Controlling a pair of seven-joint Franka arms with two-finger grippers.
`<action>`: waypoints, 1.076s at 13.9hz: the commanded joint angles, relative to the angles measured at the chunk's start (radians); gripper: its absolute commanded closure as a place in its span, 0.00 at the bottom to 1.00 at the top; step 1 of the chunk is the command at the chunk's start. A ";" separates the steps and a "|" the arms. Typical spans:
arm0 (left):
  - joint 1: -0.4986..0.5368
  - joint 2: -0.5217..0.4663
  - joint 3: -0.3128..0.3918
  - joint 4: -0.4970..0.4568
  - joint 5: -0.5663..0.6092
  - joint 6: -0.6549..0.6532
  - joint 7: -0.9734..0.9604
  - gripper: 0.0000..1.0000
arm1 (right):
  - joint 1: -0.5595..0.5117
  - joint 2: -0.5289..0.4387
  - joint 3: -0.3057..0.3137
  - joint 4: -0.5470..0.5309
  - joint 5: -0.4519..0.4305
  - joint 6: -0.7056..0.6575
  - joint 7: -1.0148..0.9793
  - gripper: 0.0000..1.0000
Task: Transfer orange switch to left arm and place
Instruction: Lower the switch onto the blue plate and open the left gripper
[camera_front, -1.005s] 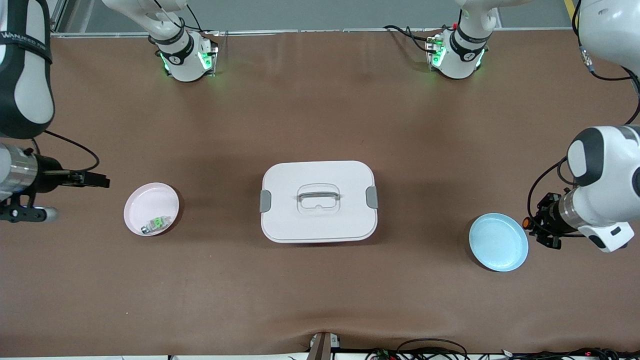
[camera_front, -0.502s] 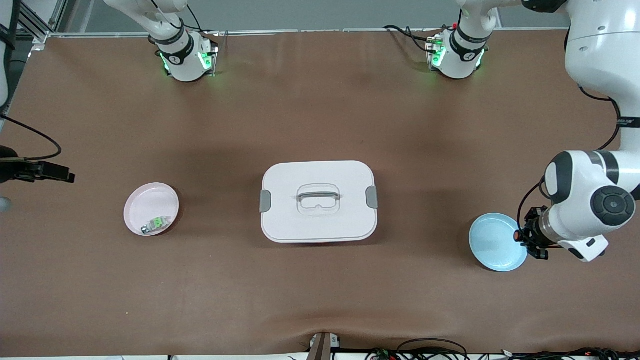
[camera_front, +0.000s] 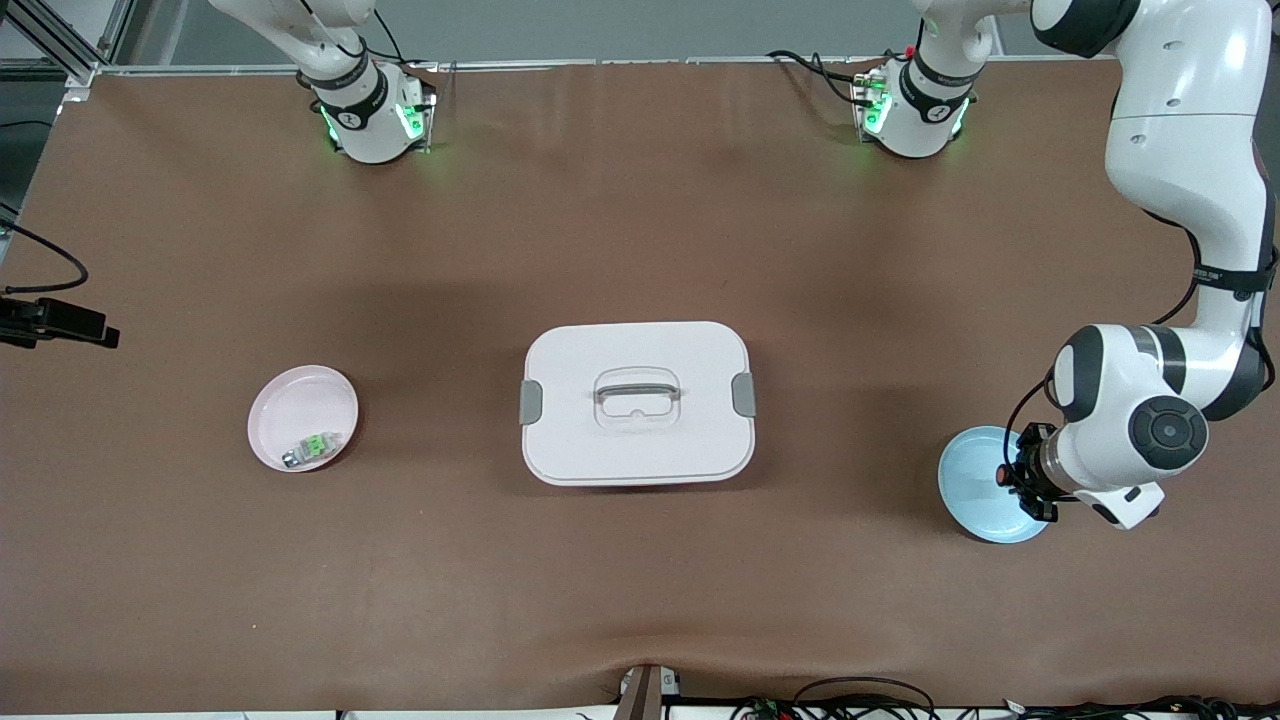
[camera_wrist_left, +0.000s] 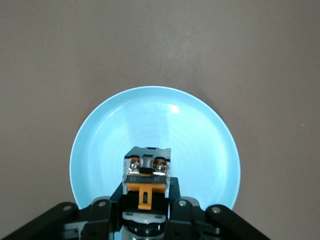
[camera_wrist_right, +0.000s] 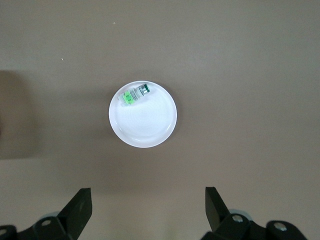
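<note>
The blue plate (camera_front: 985, 490) lies nearest the front camera, at the left arm's end of the tabletop (camera_front: 640, 590). Over it hangs the left claw (camera_front: 1012, 480), clamped on the orange switch (camera_front: 1002, 474). In the left wrist view the switch (camera_wrist_left: 147, 175) sits pinched between the claw's two fingers, its black body with two silver screws pointing out over the plate (camera_wrist_left: 100, 150) and its orange part down between the fingers. Whether the switch touches the plate cannot be told.

A little farther from the camera, in the middle of the tabletop, the white box (camera_front: 637, 402) sits closed, with grey latches at its two ends and a handle on the lid. At about the same depth, toward the right arm's end, the pink plate (camera_front: 300, 400) holds a small green-and-clear component (camera_front: 312, 447) against its rim.

Farther still, at the edge of the front view, the right claw (camera_front: 60, 322) waits with its fingers (camera_wrist_right: 77, 210) spread wide, holding nothing, high up and off to the left of the pink plate (camera_wrist_right: 145, 125).
</note>
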 joint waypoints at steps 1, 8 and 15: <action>0.007 0.002 -0.006 -0.025 0.023 0.023 -0.008 0.95 | -0.019 -0.009 0.008 0.033 0.000 -0.017 -0.002 0.00; 0.016 0.020 -0.010 -0.054 0.011 0.096 0.002 0.93 | -0.010 -0.058 0.014 0.030 0.003 -0.073 0.003 0.00; 0.079 0.043 -0.068 -0.066 0.011 0.136 0.002 0.93 | 0.012 -0.141 0.016 -0.056 0.000 -0.057 0.009 0.00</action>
